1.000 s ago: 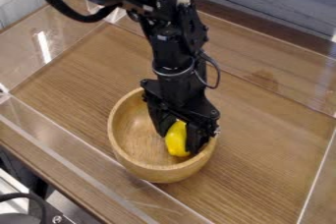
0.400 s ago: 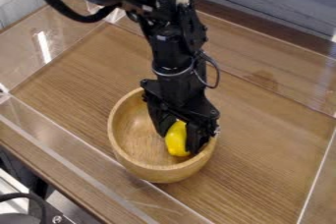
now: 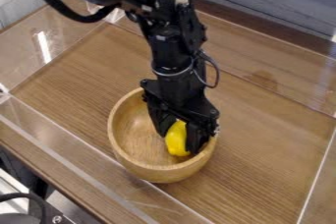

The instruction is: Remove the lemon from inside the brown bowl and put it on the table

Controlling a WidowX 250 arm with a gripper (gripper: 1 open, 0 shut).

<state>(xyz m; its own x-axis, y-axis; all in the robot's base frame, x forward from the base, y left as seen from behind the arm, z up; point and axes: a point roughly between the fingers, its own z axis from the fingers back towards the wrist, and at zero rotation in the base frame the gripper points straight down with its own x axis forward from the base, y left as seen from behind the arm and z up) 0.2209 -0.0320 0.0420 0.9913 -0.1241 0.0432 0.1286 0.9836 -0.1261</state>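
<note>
The fingers (image 3: 180, 140) point straight down into the brown bowl (image 3: 132, 152), part open. They sit on either side of the lemon (image 3: 175, 140), pressed to it. The bowl rests on the counter (image 3: 92, 71).

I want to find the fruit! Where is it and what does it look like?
Look at the round light-brown wooden bowl on the brown wood-grain table. Inside it, between the black gripper fingers, sits a small bright yellow oval lemon, the only yellow thing there.

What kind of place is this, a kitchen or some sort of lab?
Probably a robot test bench, not a kitchen: a black robot arm works over a wood-grain table fenced by clear acrylic walls, with only a brown bowl and a lemon.
</note>
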